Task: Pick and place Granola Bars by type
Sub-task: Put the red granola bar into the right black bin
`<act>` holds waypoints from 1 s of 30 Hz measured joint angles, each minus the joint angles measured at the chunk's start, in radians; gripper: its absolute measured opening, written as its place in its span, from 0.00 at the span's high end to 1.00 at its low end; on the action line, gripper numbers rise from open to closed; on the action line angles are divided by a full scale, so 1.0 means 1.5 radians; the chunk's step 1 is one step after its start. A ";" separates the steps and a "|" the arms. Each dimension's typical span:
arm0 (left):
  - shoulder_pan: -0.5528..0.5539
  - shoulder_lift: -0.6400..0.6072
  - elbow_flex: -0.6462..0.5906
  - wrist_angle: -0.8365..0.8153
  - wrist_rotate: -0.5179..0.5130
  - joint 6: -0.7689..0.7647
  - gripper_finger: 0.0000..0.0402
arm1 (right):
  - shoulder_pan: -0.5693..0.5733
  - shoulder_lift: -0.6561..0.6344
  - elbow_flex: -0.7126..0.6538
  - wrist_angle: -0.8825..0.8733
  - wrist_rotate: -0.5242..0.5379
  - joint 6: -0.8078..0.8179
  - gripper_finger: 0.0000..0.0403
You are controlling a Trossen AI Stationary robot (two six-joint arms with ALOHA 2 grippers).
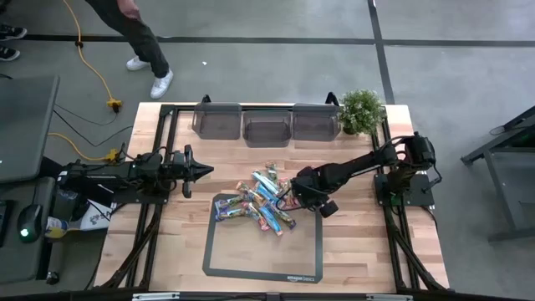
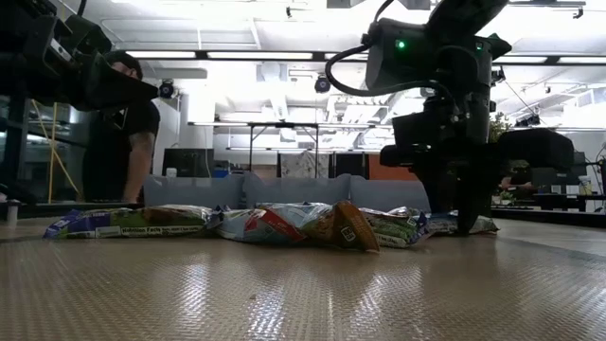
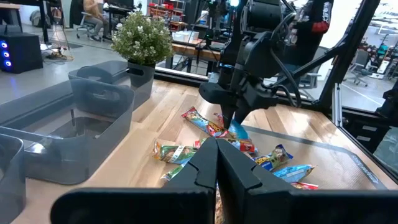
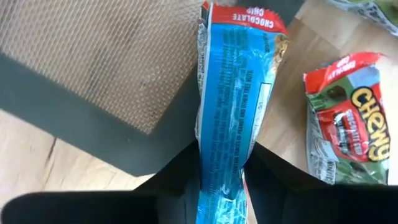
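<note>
In the right wrist view, a blue bar [image 4: 233,106] is seen clamped between the right gripper's [image 4: 219,186] two dark fingers; its lower end is hidden between them, and its red end, printed "chocolate chip", can be read. The jaws are drawn in against the wrapper. Beside it a red and green bar [image 4: 345,121] lies on the wood, cut off at the picture's edge. A dark mat [image 4: 93,56] is seen under and behind the held bar.

From above, the right gripper [image 1: 294,194] is placed at the right side of a heap of bars [image 1: 259,201], which lies across the mat's [image 1: 263,251] far edge and onto the table [image 1: 359,242]. Single bars in the heap are hard to tell apart. In the low view the gripper's tips are seen at the right end of the heap.

Three grey bins [image 1: 266,121] are lined along the far edge, with a potted plant [image 1: 361,110] beside them.

The left gripper [image 1: 201,170] is held clear of the heap on the left, its jaws closed on nothing.
</note>
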 joint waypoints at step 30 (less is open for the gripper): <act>0.000 0.000 0.000 0.000 0.000 0.000 1.00 | 0.001 0.003 0.187 0.127 -0.351 0.294 0.82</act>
